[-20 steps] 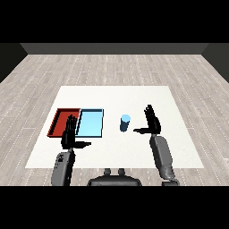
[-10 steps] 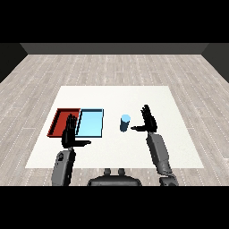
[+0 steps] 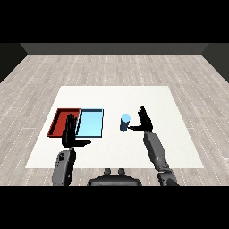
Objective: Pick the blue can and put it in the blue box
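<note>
A blue can stands upright on the white table, to the right of the light blue tray. My right hand is open just right of the can, fingers straight and pointing up, thumb reaching toward the can's lower side. Whether the thumb touches the can I cannot tell. My left hand is open too, held up over the near edge of the red tray, which lies against the left side of the blue tray. Both trays hold nothing.
The white table spreads well beyond the trays and the can, with bare surface at the far side and the right. Grey wooden floor surrounds it.
My right hand has moved left, closer to the blue can. The left hand and the can have stayed where they were.
</note>
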Controlling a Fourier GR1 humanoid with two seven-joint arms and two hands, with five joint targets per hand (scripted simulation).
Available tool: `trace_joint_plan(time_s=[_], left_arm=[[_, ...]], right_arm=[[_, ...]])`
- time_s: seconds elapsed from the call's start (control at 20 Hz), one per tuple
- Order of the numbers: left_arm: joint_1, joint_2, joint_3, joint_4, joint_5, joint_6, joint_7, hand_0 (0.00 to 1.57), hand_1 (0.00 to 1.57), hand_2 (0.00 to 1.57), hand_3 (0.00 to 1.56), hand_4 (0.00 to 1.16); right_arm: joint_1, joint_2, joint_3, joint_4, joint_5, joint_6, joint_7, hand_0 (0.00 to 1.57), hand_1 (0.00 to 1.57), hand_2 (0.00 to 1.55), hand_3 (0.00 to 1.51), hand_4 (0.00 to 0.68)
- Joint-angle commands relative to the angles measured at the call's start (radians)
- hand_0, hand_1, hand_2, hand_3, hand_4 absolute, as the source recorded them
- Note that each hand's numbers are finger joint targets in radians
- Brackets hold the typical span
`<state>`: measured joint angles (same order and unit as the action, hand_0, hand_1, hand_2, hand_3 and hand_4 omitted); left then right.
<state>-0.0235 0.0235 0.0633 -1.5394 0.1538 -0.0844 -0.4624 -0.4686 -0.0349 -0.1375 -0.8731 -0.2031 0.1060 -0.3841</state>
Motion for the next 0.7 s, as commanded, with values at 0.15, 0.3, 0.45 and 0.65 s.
trace_joint_plan(time_s=[0.15,0.3,0.45,0.65], left_arm=[[0.013,0.002,-0.016,-0.070,-0.009,0.019,0.045,0.00,0.00,0.00,0.00,0.00],[0.026,0.002,-0.004,-0.013,-0.021,0.014,-0.018,0.00,0.00,0.00,0.00,0.00],[-0.042,0.065,0.063,-0.020,0.059,-0.030,0.065,0.00,0.00,0.00,0.00,0.00],[0.072,-0.001,-0.011,-0.053,-0.006,0.000,-0.013,0.00,0.00,0.00,0.00,0.00]], right_arm=[[-0.020,0.033,0.065,0.074,-0.035,-0.062,-0.033,0.00,0.00,0.00,0.00,0.000],[-0.034,0.034,0.026,0.108,-0.015,-0.031,-0.056,0.00,0.00,0.00,0.00,0.000],[-0.054,0.032,0.037,0.110,-0.020,-0.032,-0.025,0.00,0.00,0.00,0.00,0.000],[-0.056,0.035,0.060,0.199,-0.040,0.000,-0.107,0.00,0.00,0.00,0.00,0.000]])
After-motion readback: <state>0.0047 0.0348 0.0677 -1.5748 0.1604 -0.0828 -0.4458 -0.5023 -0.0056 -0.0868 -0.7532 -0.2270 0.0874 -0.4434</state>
